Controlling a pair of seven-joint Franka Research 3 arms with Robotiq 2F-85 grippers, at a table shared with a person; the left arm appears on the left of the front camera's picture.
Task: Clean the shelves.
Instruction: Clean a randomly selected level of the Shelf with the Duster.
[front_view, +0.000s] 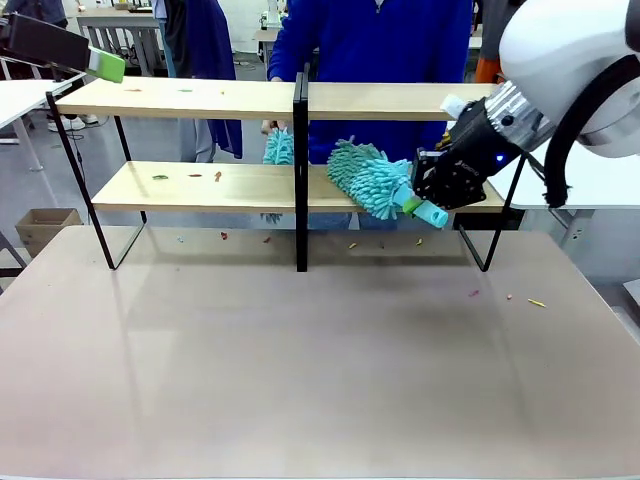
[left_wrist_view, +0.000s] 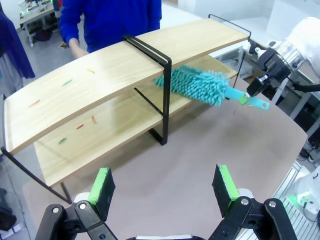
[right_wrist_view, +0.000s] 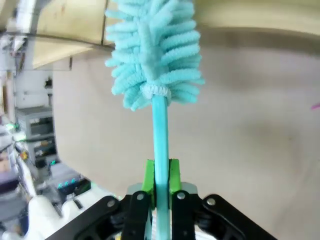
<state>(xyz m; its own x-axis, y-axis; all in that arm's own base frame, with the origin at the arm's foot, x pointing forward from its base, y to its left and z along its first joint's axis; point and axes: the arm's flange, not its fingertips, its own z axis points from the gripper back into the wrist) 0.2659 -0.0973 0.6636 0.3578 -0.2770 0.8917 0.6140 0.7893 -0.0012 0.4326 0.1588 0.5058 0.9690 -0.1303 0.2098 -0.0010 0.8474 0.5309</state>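
**Duster clamped on the right, left jaws spread and empty**

Your left gripper (left_wrist_view: 164, 184) hangs released, with the shelves (left_wrist_view: 100, 75) ahead of and below its fingertips. From here you see coloured scraps (left_wrist_view: 66, 82) on both boards, which the right wrist view misses.

Your right gripper (right_wrist_view: 161, 175) is clenched on the thin handle of the duster (right_wrist_view: 152, 55). Its fluffy head reaches out past the fingertips onto the lower board. The front view places it just right of the central post (front_view: 300, 170).

The duster is probably light, with a soft head and a slick, stiff handle, so grip the handle. The rack may slide, so sweep gently.
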